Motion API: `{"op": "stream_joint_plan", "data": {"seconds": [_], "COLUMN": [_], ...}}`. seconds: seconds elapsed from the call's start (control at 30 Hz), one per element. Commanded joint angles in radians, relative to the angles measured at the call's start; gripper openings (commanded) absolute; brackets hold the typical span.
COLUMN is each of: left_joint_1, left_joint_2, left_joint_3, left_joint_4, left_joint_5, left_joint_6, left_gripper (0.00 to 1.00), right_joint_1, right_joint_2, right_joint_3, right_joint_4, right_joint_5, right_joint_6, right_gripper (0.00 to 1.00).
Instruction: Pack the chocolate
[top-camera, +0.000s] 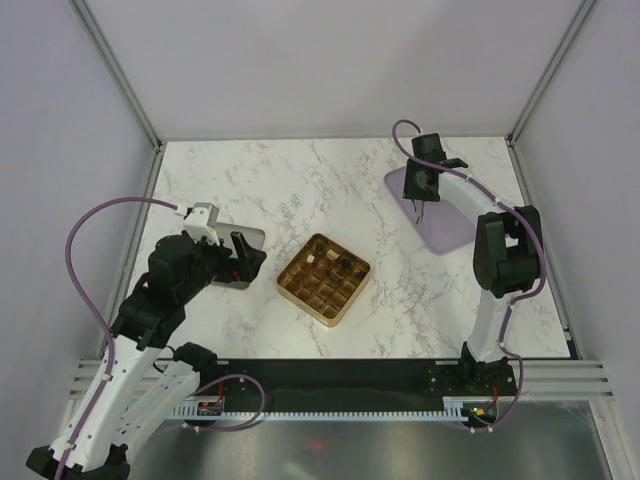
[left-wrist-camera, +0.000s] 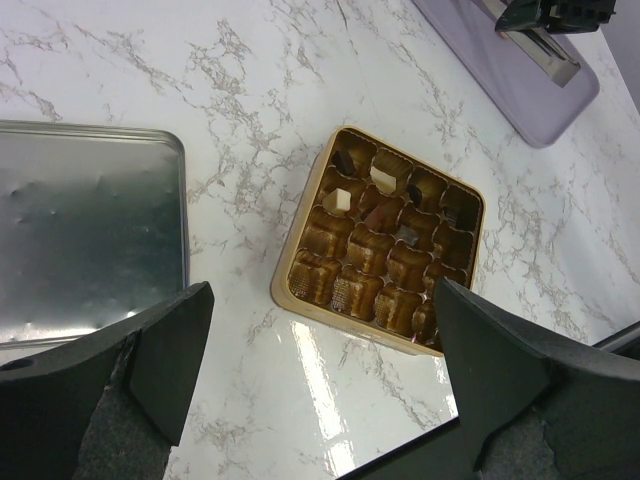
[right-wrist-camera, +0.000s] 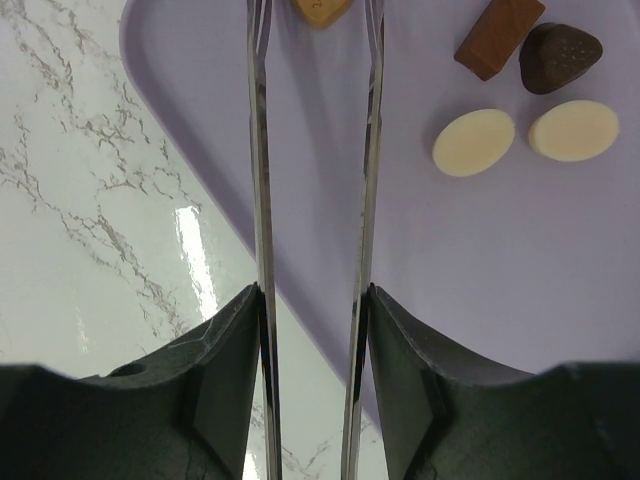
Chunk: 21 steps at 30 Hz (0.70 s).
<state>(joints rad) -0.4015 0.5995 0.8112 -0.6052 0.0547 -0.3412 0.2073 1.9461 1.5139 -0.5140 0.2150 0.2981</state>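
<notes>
The chocolate is split between two places. On the lilac tray (right-wrist-camera: 480, 280) lie a tan piece (right-wrist-camera: 320, 10), a brown bar (right-wrist-camera: 499, 36), a dark piece (right-wrist-camera: 560, 57) and two cream ovals (right-wrist-camera: 473, 142). My right gripper (right-wrist-camera: 314, 40) has long metal blades, open, with the tan piece between them, untouched; it hovers over that tray (top-camera: 421, 205). The gold grid tray (top-camera: 323, 279) at mid-table holds a few pieces, including a cream one (left-wrist-camera: 340, 200) and a dark one (left-wrist-camera: 345, 160). My left gripper (left-wrist-camera: 320, 380) is open and empty, just left of the gold tray (top-camera: 243, 262).
A silver metal tin (left-wrist-camera: 80, 230) lies flat at the left, under and beside my left gripper. The lilac tray (top-camera: 445, 235) sits at the back right, near the right wall frame. Bare marble lies between the gold tray and the lilac tray.
</notes>
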Motion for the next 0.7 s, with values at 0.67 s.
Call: {"op": "stream_joint_plan", "data": {"seconds": [0.67], "left_joint_1": [-0.005], "left_joint_2": [-0.003], "left_joint_3": [-0.001], "left_joint_4": [0.002], "left_joint_5": [-0.007], "left_joint_6": [0.027], "left_gripper": [1.0], "right_joint_1": [0.003], "right_joint_2": [-0.076], "right_joint_3": [-0.04], "right_joint_4": [-0.066], "right_joint_5": [-0.046], "right_joint_6": [-0.016], "right_gripper": [0.43]}}
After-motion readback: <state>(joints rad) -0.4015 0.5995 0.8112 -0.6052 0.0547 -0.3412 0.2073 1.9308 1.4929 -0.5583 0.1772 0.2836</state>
